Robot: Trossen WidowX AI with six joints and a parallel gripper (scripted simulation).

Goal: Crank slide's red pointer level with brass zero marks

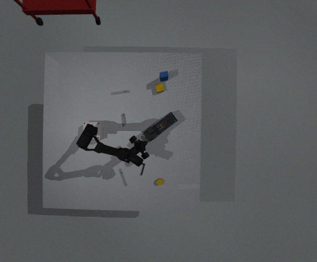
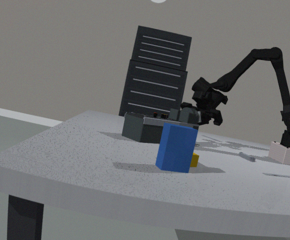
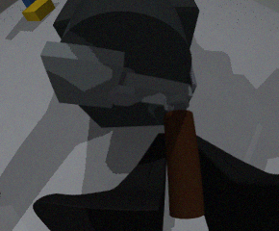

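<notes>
The machine (image 1: 156,131) (image 2: 132,126) (image 3: 130,48) is a long dark grey box standing at an angle on the table. Its crank arm (image 3: 154,87) is a grey bar at the near end, and its brown cylindrical handle (image 3: 184,168) points toward the wrist camera. My gripper (image 3: 173,138) is shut on the handle, with a black finger at each side. On the machine's top, a small red pointer (image 1: 165,122) (image 2: 155,114) shows beside the brass marks (image 1: 161,125) (image 2: 164,115), offset from them toward the far end. The wrist view does not show the pointer or the marks.
A tall blue block (image 1: 163,76) (image 2: 177,147) and a yellow cube (image 1: 159,88) (image 2: 194,160) (image 3: 39,11) stand to one side of the machine. A round yellow piece (image 1: 159,182) lies on the other side, near a thin black bent rod (image 1: 142,170). Several grey bars lie near the arm.
</notes>
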